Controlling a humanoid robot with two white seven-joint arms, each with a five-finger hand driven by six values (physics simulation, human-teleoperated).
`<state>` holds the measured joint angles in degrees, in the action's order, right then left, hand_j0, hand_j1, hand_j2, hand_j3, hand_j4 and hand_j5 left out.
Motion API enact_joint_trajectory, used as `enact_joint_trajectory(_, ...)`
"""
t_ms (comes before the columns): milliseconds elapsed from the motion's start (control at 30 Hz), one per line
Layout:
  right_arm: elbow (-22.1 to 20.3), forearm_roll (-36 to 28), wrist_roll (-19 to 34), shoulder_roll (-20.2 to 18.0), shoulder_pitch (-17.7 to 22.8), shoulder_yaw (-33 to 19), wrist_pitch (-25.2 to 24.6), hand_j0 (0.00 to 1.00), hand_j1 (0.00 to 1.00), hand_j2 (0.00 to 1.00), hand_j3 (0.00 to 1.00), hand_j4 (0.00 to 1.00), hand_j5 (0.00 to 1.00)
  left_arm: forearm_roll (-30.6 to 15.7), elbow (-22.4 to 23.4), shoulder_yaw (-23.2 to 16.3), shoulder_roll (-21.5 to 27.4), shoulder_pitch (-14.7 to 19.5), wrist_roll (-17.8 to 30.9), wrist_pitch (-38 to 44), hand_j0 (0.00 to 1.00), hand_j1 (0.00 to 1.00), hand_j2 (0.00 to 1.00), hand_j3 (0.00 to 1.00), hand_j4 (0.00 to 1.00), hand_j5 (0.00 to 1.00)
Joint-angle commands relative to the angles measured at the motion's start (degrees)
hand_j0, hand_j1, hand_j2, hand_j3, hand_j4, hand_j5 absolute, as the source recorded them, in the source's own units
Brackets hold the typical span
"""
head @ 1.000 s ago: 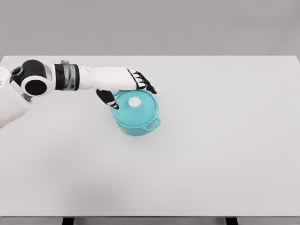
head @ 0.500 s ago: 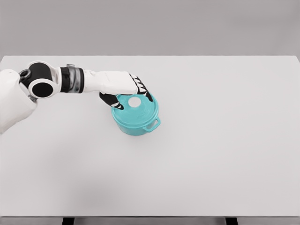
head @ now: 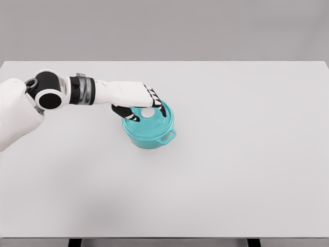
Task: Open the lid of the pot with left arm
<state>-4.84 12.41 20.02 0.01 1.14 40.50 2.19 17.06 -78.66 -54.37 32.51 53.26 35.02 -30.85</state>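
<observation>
Scene: a broad white rectangular table (head: 247, 170) seen from the head camera, against a plain grey background.

Left hand: the white five-finger left hand (head: 145, 104) with black fingertips, reaching in on a white arm, lies over the far-left part of the pot's top.

Hand state: the dark fingers (head: 159, 106) curve down around the knob from the far side, with the thumb (head: 129, 115) opposite on the near side. They look to be closing on the knob; whether they grip it firmly cannot be told from this view.

Pot: a round turquoise enamelled pot (head: 152, 135) with a side handle sits directly under and just to the near side of the hand, towards the lower right of the palm.

Lid: the matching turquoise domed lid (head: 157, 121) sits flush on the pot's rim, level, with no gap showing.

Knob: the small white round knob (head: 148, 112) lies between the fingers and thumb, partly covered.

Right hand: not in view.

Progress: the reach appears complete and the grasp is at or near contact. Left to do, by this evidence: secure the knob, lift the lid clear, set it aside.
</observation>
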Motion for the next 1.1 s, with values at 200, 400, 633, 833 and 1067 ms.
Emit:
enact_joint_trajectory(200,0.0,0.0,0.0,0.0,0.0,0.0,0.0,1.00,1.00,1.00,1.00,1.00,1.00,-0.3,0.0,0.0,-0.3,-0.1,0.0,-0.2,0.66,0.66,0.66,0.66,0.66,0.66)
enact_joint_trajectory(400,0.0,0.0,0.0,0.0,0.0,0.0,0.0,1.00,1.00,1.00,1.00,1.00,1.00,-0.3,0.0,0.0,-0.3,-0.1,0.0,-1.9,0.51,0.51,0.51,0.51,0.51,0.51)
enact_joint_trajectory(633,0.0,0.0,0.0,0.0,0.0,0.0,0.0,1.00,1.00,1.00,1.00,1.00,1.00,-0.4,-0.1,0.1,0.4,0.0,0.0,-2.3,0.49,0.49,0.49,0.49,0.49,0.49)
enact_joint_trajectory(833,0.0,0.0,0.0,0.0,0.0,0.0,0.0,1.00,1.00,1.00,1.00,1.00,1.00,-0.7,-0.4,0.8,4.6,1.3,0.0,-4.1,0.44,0.44,0.44,0.44,0.44,0.44)
enact_joint_trajectory(1067,0.0,0.0,0.0,0.0,0.0,0.0,0.0,1.00,1.00,1.00,1.00,1.00,1.00,-0.2,0.0,0.9,14.0,3.8,0.0,-4.1,0.44,0.44,0.44,0.44,0.44,0.44)
